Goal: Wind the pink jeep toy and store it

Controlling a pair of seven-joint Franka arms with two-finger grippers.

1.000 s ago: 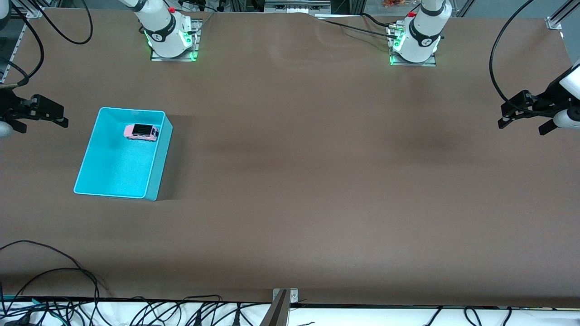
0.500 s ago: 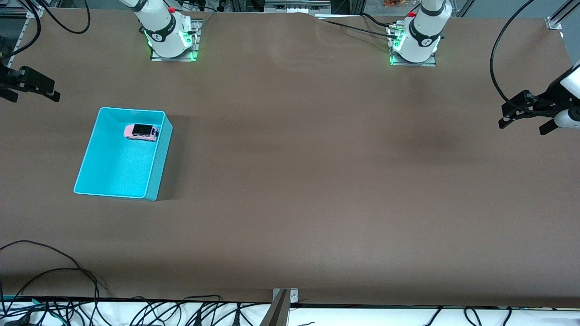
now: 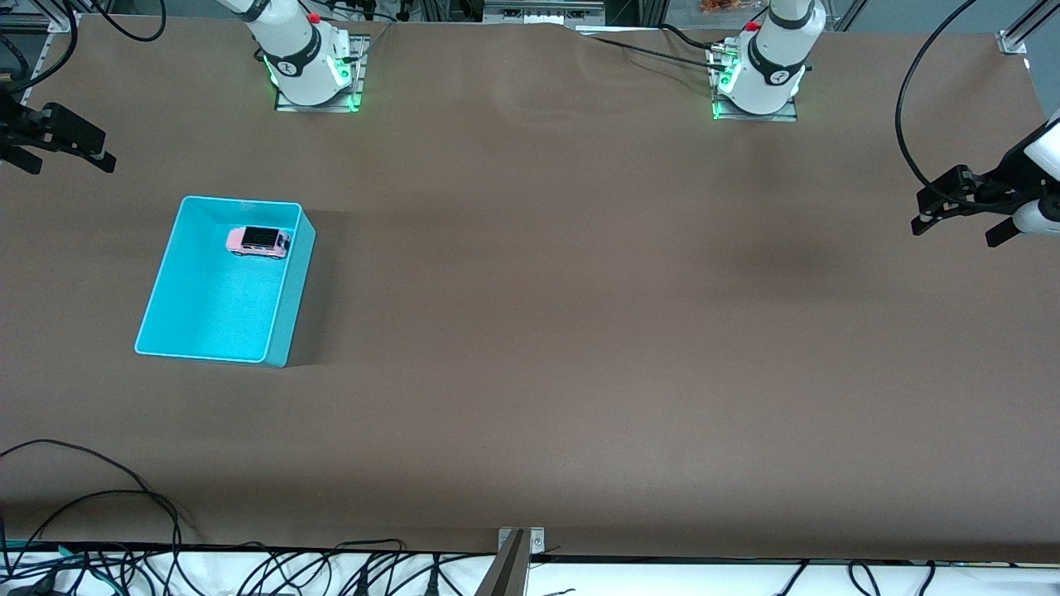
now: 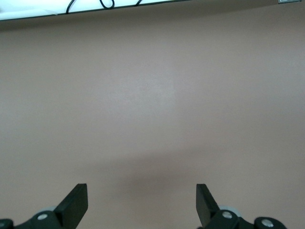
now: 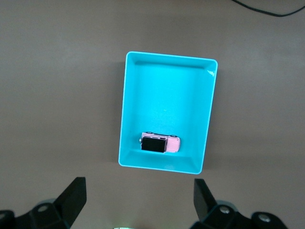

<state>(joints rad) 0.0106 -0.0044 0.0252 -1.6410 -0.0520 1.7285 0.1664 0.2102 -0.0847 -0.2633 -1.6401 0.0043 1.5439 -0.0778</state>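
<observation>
The pink jeep toy [image 3: 258, 241], pink with a black roof, rests inside the turquoise bin [image 3: 289, 298], in the part of the bin nearest the robots' bases. It also shows in the right wrist view [image 5: 160, 143], inside the bin [image 5: 124, 109]. My right gripper [image 3: 101, 160] is open and empty, high in the air at the right arm's end of the table, apart from the bin; the right wrist view shows its spread fingers [image 5: 71, 198]. My left gripper [image 3: 917, 223] is open and empty over the left arm's end of the table, with only bare table between its fingers [image 4: 76, 202].
The brown table [image 3: 563, 281] carries only the bin. Both arm bases [image 3: 308, 70] stand along the edge farthest from the front camera. Cables [image 3: 99, 497] lie along the nearest edge, beside a metal bracket [image 3: 517, 550].
My right gripper has risen and drawn away from the bin toward the bases' edge. The jeep, the bin and the left arm have not moved.
</observation>
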